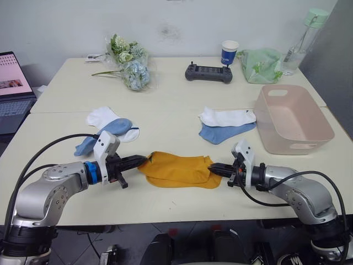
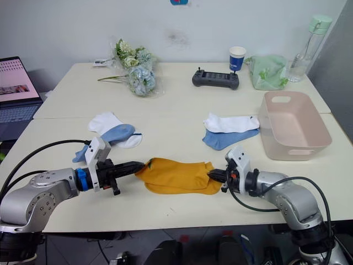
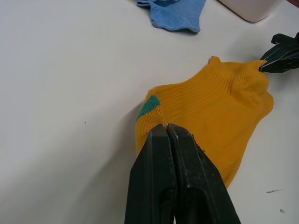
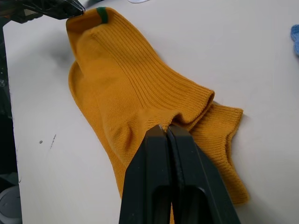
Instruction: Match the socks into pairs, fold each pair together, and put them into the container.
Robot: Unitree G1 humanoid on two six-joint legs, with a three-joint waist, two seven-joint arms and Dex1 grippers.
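Two mustard-orange socks (image 1: 179, 168) lie stacked flat near the table's front edge, the green-striped end (image 3: 148, 106) toward my left. My left gripper (image 1: 144, 160) is shut on that left end, its fingers (image 3: 159, 154) pressed together over the fabric. At the opposite end my right gripper (image 1: 212, 167) is shut on the ribbed cuff (image 4: 187, 112). A white sock (image 1: 103, 116) and a light blue sock (image 1: 113, 130) lie at the left. Another white sock (image 1: 227, 116) rests on a light blue sock (image 1: 223, 133) at the right. The pale pink container (image 1: 322, 132) stands at the right, nothing inside.
A laptop (image 1: 14, 91) sits off the table's left side. Along the far edge are a flower bunch (image 1: 129, 63), a black controller (image 1: 208, 73), a paper cup (image 1: 229, 52), a green bag (image 1: 260, 65) and a bottle (image 1: 300, 41).
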